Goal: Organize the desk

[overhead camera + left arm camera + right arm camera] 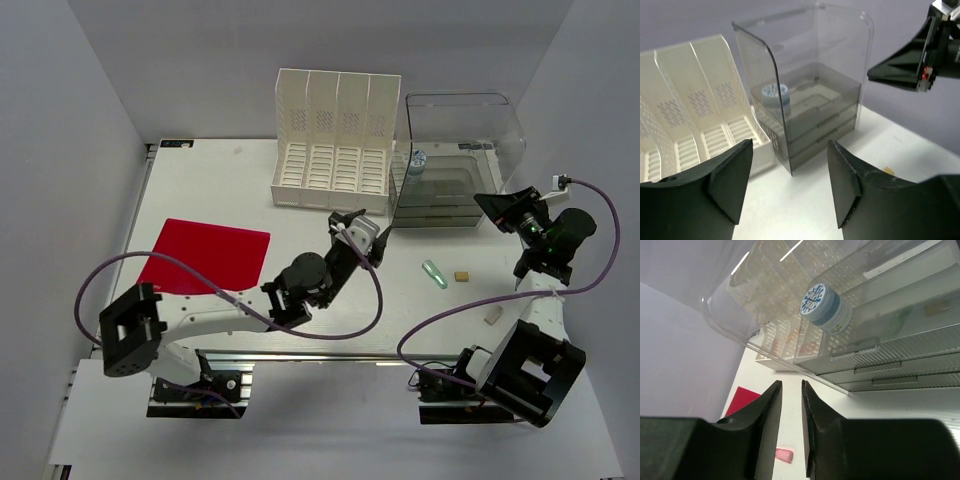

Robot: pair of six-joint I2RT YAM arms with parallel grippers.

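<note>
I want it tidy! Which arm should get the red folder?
Probably the left arm: the red folder lies just beside it. The right fingers are far across the desk, by the clear drawers.

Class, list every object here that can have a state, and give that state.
left gripper: open, empty
right gripper: barely open, empty
drawer unit: drawers shut
jar: lid on, atop the drawer unit
file organizer: upright, slots empty
red folder: flat on the desk

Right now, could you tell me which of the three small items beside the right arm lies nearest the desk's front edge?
The white block: it lies forward of the pale green piece and tan block, which sit side by side.
</note>
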